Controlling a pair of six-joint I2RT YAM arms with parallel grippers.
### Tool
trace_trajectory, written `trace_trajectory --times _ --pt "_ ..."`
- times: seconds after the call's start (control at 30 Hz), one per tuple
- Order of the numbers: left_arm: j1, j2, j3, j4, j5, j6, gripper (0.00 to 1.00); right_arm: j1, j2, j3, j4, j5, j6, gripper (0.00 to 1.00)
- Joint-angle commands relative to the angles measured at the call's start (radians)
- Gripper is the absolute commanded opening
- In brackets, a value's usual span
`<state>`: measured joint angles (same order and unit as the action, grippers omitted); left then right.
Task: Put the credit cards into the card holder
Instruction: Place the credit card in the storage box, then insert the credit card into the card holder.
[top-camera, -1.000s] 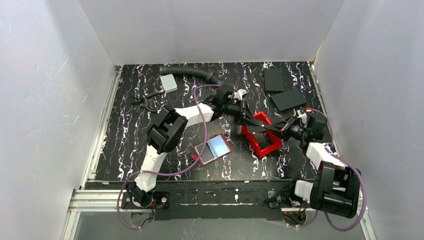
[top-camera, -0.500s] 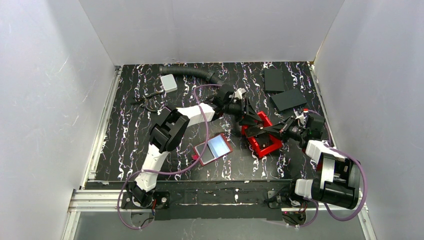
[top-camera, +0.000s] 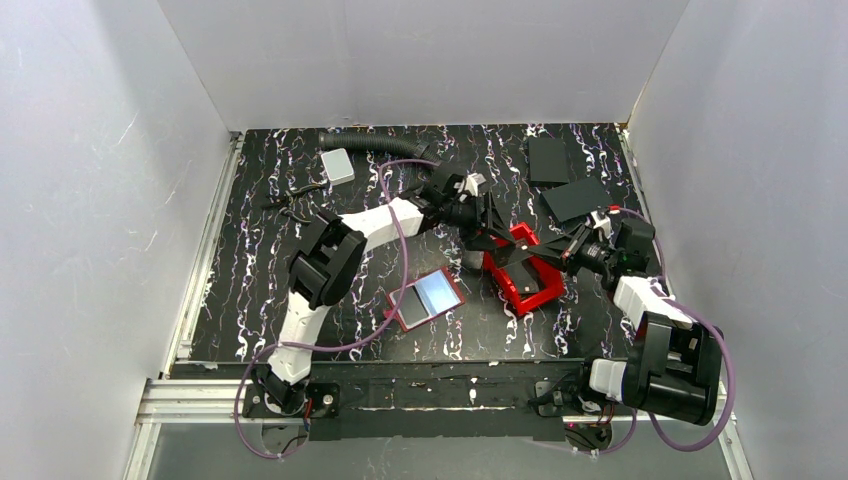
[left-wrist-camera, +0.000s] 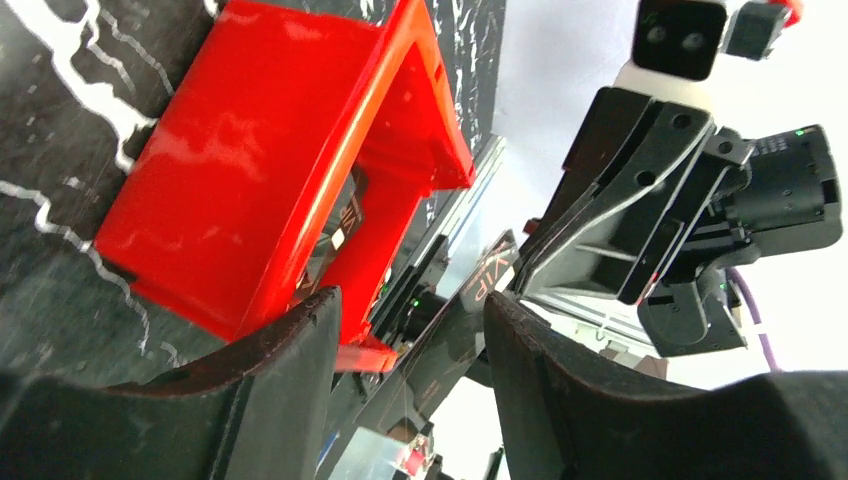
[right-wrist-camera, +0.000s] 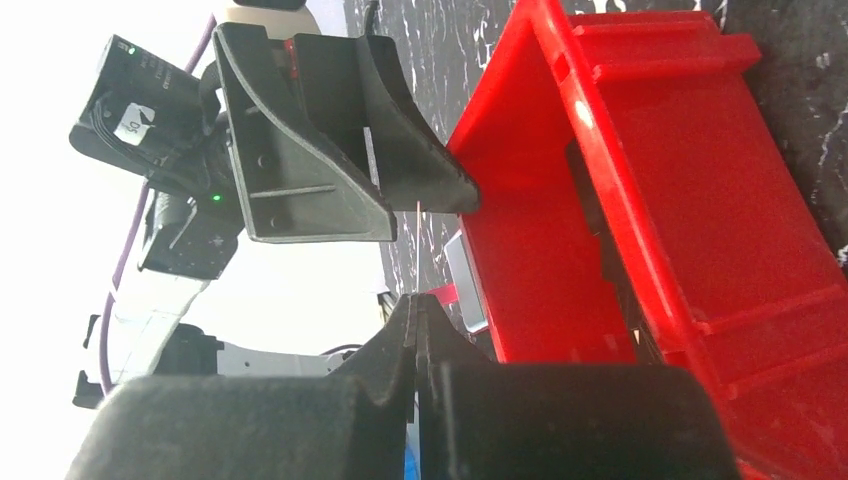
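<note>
Red card holder (top-camera: 404, 313) flat, pale-blue card (top-camera: 437, 290) atop; left claw (left-wrist-camera: 408, 305) parted; right claw (right-wrist-camera: 415, 300) closed.

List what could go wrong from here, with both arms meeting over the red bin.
1. The right fingers pinch a card by its edge while the left fingers stand open around it. A mistimed release could drop it into the red bin.
2. Both arms crowd together at the bin's rim, so closing in further might knock them together or shove the bin.
</note>
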<state>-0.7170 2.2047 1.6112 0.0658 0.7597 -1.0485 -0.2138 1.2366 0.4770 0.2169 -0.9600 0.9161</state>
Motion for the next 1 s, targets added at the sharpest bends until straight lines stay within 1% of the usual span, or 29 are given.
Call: trace_trajectory --times 0.0,0.07,0.13,0.23,0.3,0.37,0.5,0.6,0.7,0.83,0.97 --pt "0.030 -0.135 0.000 -0.214 -0.032 0.147 0.54 0.033 -0.015 0.061 0.022 -0.053 -0.021 0.01" --pt "0.051 -0.190 -0.045 -0.205 0.007 0.166 0.54 0.065 -0.008 0.081 0.023 -0.064 -0.031 0.01" --pt "0.071 -0.256 -0.101 -0.210 0.056 0.218 0.62 0.110 0.002 0.104 0.033 -0.081 -0.037 0.01" --pt "0.103 -0.375 -0.177 -0.305 0.095 0.337 0.62 0.195 0.012 0.147 0.023 -0.100 -0.066 0.01" --pt "0.131 -0.449 -0.238 -0.332 0.142 0.374 0.63 0.247 0.019 0.173 0.016 -0.116 -0.078 0.01" --pt "0.150 -0.514 -0.310 -0.327 0.202 0.378 0.64 0.299 0.022 0.194 0.029 -0.132 -0.076 0.01" --pt "0.155 -0.629 -0.390 -0.320 0.273 0.372 0.64 0.397 0.024 0.233 0.026 -0.153 -0.082 0.01" --pt "0.155 -0.741 -0.482 -0.184 0.326 0.289 0.64 0.451 0.021 0.249 -0.006 -0.162 -0.099 0.01" --pt "0.156 -0.833 -0.549 -0.131 0.341 0.234 0.64 0.498 0.009 0.254 -0.010 -0.168 -0.103 0.01" --pt "0.157 -0.901 -0.595 -0.167 0.322 0.240 0.64 0.546 -0.014 0.273 -0.011 -0.174 -0.100 0.01" --pt "0.160 -0.937 -0.595 -0.269 0.254 0.299 0.64 0.574 -0.029 0.299 -0.010 -0.169 -0.088 0.01"
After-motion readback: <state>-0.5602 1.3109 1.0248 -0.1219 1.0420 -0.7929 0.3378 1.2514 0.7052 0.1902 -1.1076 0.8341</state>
